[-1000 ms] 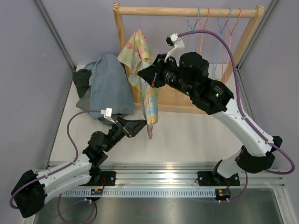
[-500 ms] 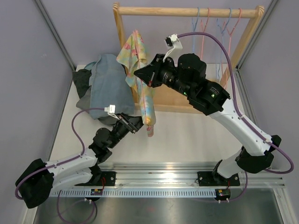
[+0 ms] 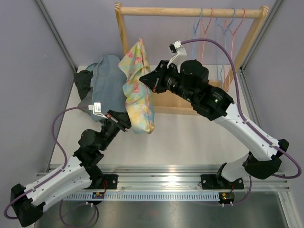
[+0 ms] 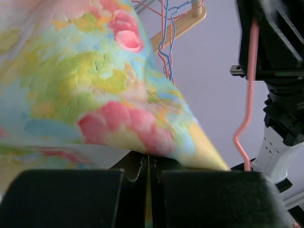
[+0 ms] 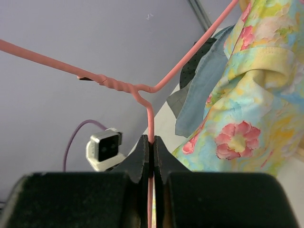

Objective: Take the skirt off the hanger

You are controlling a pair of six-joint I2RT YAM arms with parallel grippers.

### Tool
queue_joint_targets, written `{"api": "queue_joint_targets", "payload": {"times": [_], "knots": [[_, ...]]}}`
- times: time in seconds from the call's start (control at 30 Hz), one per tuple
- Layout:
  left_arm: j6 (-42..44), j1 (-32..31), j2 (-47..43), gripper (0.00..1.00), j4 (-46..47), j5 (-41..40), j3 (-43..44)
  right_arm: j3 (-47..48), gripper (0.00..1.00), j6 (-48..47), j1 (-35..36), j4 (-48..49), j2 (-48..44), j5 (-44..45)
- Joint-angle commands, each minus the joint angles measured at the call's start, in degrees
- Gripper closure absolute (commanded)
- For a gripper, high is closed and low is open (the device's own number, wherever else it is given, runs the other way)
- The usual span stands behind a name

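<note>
Table (image 3: pixel 199 137): pale top, both arm bases bolted along its near edge, the wooden rack standing at the back.
Wooden rack (image 3: pixel 190 11): a top rail spans the far side, with sloping posts at either end.
Right arm (image 3: pixel 237 121): stretched up and to the left across the table, wrist level with the rack's left half.
Left arm (image 3: pixel 71 171): reaching forward and up, its wrist right under the hanging cloth.
Clothes heap (image 3: pixel 107 88): blue-grey and dark garments bunched at the back left of the table, just beside the skirt.
Floral skirt (image 3: pixel 137 99): yellow, pink and pale blue, and it's off the table, hanging in front of the rack's left post between the two grippers, on the pink hanger.
Spare hangers (image 3: pixel 221 28): a cluster of pink and blue wire ones on the right end of the rail.
Pink hanger (image 5: pixel 118 85): thin wire with a twisted neck; one of its shoulder wires runs straight down into the right fingers.
Right gripper (image 5: pixel 151 142): pinched tight on one of the hanger's shoulder wires just below the twist.
Left gripper (image 4: pixel 148 164): fingers pressed together, a fold of the skirt's lower edge caught between them.
</note>
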Motion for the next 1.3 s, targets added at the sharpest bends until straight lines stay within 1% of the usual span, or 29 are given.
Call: {"api": "queue_joint_targets", "payload": {"times": [0.0,0.03,0.07,0.13,0.17,0.27,0.47,0.7,0.73,0.83,0.87,0.9,1.07,1.13,1.17,1.23,1.27], "knots": [[5.21,-0.39,-9.92,1.00,-14.29,-5.06,1.90,6.20,1.00,-5.17,-0.56,0.41,-1.84,5.49],[5.66,-0.47,-12.47,1.00,-17.66,-6.03,2.08,6.81,1.00,-5.78,-0.65,-0.30,-1.75,6.11],[6.62,-0.47,-17.63,1.00,-23.00,-8.21,2.17,7.78,1.00,-6.83,-0.74,-1.27,-1.83,6.81],[8.29,-0.47,-21.71,1.00,-27.78,-11.03,2.78,7.79,1.00,-7.63,-0.92,-1.71,-2.44,7.69],[8.82,-0.47,-24.69,1.00,-32.06,-11.74,3.39,7.26,1.00,-7.64,-1.01,-1.46,-2.71,8.13],[10.84,-0.47,-26.56,1.00,-36.04,-13.59,5.15,6.03,1.00,-6.94,-1.01,-0.93,-4.03,7.88],[13.22,-0.47,-24.72,1.00,-38.96,-12.80,7.18,4.97,1.00,-6.84,-1.09,-2.15,-5.09,8.40],[15.07,-0.47,-22.78,1.00,-37.47,-10.60,7.96,5.77,1.00,-7.81,-1.09,-4.09,-5.26,9.36],[16.02,-0.47,-22.69,1.00,-38.17,-11.74,8.58,5.59,1.00,-8.07,-1.01,-4.35,-5.78,9.63],[18.57,-0.47,-20.50,1.00,-46.41,-17.09,13.32,4.98,1.00,-9.21,-1.09,-5.23,-7.45,11.47],[19.45,-0.47,-19.54,1.00,-48.61,-20.85,14.63,4.54,1.00,-9.39,-1.09,-5.93,-8.16,12.61],[20.42,-0.39,-18.14,1.00,-51.59,-22.37,15.60,4.36,1.00,-9.57,-1.09,-6.28,-8.86,13.05],[29.91,-0.13,-13.56,1.00,-52.06,-28.88,21.40,1.29,1.00,-9.57,-1.09,-8.04,-15.01,15.42],[33.59,1.80,-10.15,1.00,-50.57,-29.06,23.86,0.67,1.00,-9.74,-1.09,-9.01,-17.29,16.13],[34.48,3.03,-8.99,1.00,-49.35,-27.93,26.22,0.75,1.00,-9.83,-1.09,-9.97,-17.65,16.83],[35.98,8.82,-5.14,1.00,-49.16,-25.65,29.05,1.10,1.00,-9.92,-1.09,-10.94,-18.62,17.19],[35.99,11.45,-3.81,1.00,-49.42,-21.46,31.85,1.63,1.00,-9.92,-1.09,-11.99,-18.71,17.28]]}}
